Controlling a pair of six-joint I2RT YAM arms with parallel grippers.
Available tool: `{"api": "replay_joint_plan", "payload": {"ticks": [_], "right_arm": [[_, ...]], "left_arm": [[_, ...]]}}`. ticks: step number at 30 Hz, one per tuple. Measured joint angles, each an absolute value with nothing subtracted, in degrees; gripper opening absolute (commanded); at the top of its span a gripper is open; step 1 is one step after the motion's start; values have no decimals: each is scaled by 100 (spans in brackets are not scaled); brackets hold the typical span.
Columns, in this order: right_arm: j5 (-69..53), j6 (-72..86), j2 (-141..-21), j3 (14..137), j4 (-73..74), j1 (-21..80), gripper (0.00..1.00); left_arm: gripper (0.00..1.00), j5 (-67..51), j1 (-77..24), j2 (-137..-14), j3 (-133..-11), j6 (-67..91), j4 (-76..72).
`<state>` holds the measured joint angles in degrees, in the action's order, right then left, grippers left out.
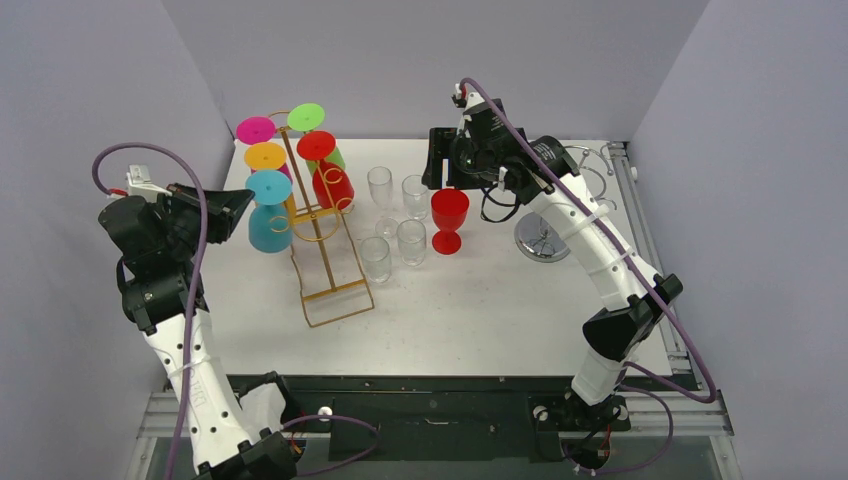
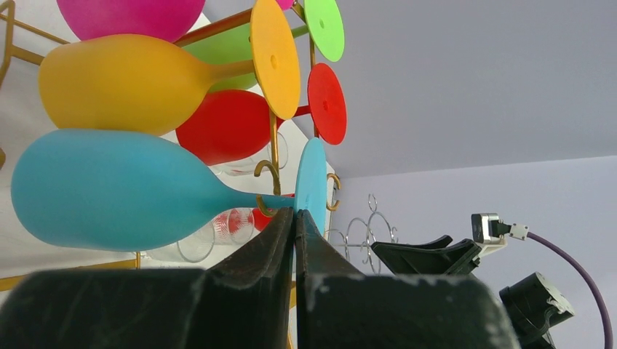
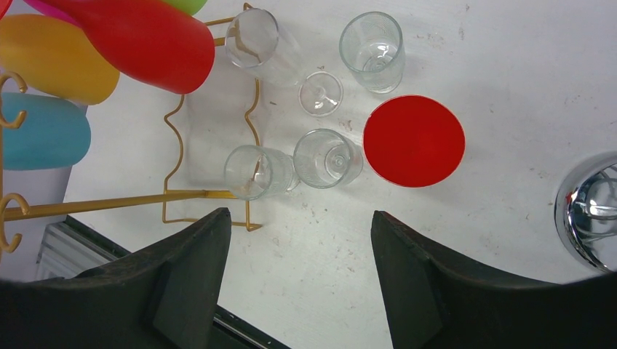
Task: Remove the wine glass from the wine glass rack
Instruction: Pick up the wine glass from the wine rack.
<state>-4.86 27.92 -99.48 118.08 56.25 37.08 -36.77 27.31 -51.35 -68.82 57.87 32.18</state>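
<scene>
**Left gripper (image 2: 295, 218) sitting at the foot of the blue wine glass (image 2: 116, 193) on the gold wire rack (image 1: 325, 270)**

Its fingers are pressing together just under the stem, where a pull would probably slide the glass off its hook. They look to be nipping the foot. The glass is hanging sideways at the frame's left. The right gripper (image 3: 300, 218) is hovering spread wide over a red wine glass (image 3: 413, 140) standing on the table (image 1: 480, 310).

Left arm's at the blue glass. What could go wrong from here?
1. Left gripper looks shut on the edge of the blue glass's foot; pushing on could jolt the rack.
2. Orange glass hangs close beside it; lifting blue out may knock it.
</scene>
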Motion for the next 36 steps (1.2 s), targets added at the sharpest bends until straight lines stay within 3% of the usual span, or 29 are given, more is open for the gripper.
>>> {"api": "replay_joint_plan", "payload": {"ticks": [36], "right_arm": [[-427, 2790, -9675, 11159, 5616, 3708, 65]], "left_arm": [[0, -3284, 2753, -4737, -7063, 5649, 3680]]}}
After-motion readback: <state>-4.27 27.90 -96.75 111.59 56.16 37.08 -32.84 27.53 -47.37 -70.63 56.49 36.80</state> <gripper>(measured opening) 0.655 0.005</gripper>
